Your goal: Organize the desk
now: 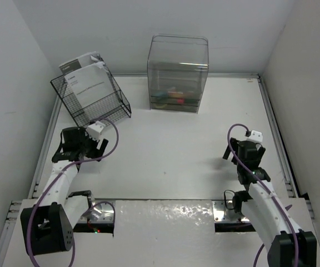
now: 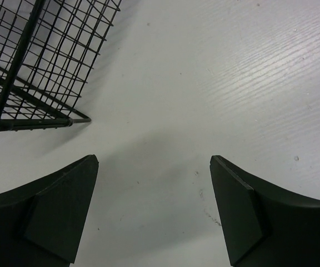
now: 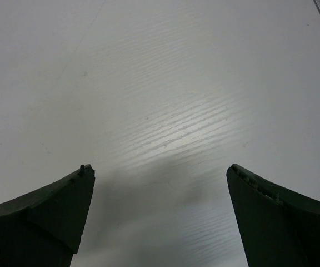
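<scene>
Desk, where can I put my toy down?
The big middle of the desk is bare, between the left end effector, the right end effector and the clear box. The far right side is bare too. The wire basket crowds the far left corner.

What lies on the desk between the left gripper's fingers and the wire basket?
Nothing: only bare desk separates the left gripper from the wire basket, shown in the left wrist view.

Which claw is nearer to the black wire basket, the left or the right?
Left. The left claw sits just in front of the wire basket; the right claw is far across the desk, to its right.
</scene>
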Motion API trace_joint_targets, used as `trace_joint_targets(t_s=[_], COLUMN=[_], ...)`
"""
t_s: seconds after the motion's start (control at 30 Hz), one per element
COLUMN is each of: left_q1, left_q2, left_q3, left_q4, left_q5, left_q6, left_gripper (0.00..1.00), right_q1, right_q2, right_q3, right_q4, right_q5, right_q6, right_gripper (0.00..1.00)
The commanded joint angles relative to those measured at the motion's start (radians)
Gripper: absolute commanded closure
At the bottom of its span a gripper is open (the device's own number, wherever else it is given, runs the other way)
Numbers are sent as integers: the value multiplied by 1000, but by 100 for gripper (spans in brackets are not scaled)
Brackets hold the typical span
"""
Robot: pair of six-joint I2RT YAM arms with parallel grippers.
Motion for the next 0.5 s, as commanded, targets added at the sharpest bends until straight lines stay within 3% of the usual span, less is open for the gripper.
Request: trace_joint_targets(t_s=[0.0,0.47], left_q1=[-6,-6], left_q2=[-1,13], left_q3=[-13,1], left_q4=[133,113], left_q5=[-2,42], left_q6=[-16,-20], left_gripper=[20,20], right_q1=[3,3], right_q2=[-27,-148], right_q3=[17,-71], right_q4=[20,112], right_q5=[41,59], right_q6=[51,67], right_gripper=[1,1])
